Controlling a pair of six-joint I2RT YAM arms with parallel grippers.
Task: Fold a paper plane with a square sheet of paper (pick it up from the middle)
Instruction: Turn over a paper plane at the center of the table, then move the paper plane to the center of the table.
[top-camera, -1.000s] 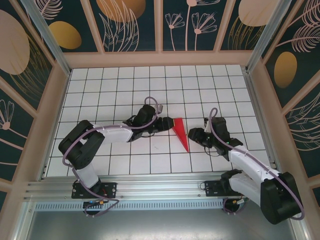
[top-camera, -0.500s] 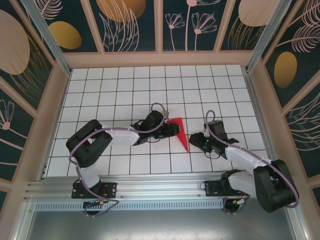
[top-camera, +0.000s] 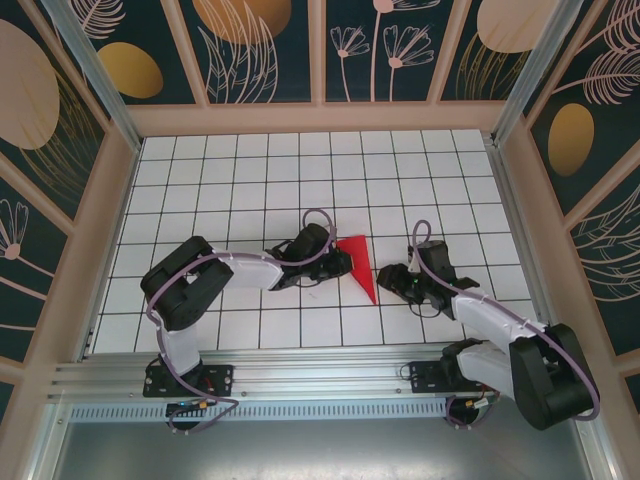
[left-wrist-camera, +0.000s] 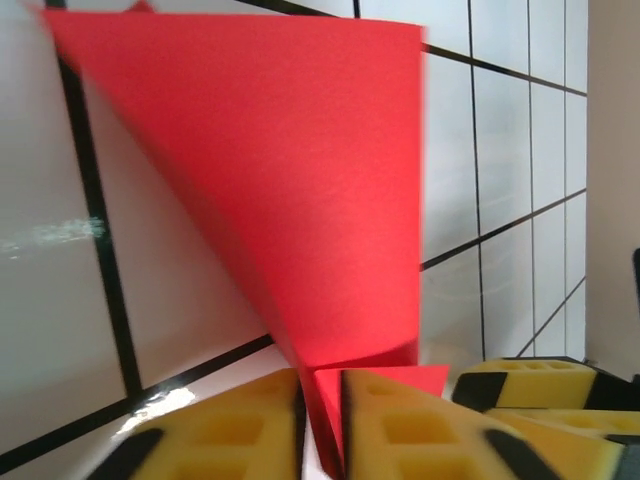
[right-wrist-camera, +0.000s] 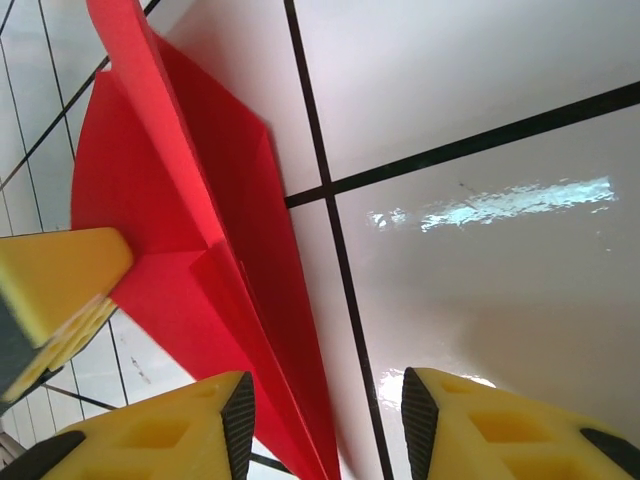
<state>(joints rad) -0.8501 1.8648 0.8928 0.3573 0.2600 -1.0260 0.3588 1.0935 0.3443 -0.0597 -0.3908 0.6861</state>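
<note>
One paper plane (top-camera: 360, 266), red and already narrowed to a long pointed dart, lay near the middle of the white tiled surface (top-camera: 220, 180), its wide end away from the arm bases and its tip pointing back toward them. In the left wrist view the paper (left-wrist-camera: 300, 180) rose from the tiles as a curved, lifted flap rather than lying flat. The left gripper (top-camera: 343, 260) met the dart from its left side, and that view showed its yellow pads (left-wrist-camera: 230, 420) drawn together on a thin red edge: clamped on the paper plane, not merely beside it. The right gripper (top-camera: 388, 278) sat just to the right of the dart, its jaws apart. In its own view the paper's layered folds (right-wrist-camera: 200, 250) ran down toward the gap between the two pads (right-wrist-camera: 150, 430) without being pinched. By my reading, the folding was well along, and the step in hand was a wing fold or a lift, with the left side holding. The next move likely called for the right gripper to close on the free edge or press the crease flat — gently, since the thin paper could tear or slip out of line.
</note>
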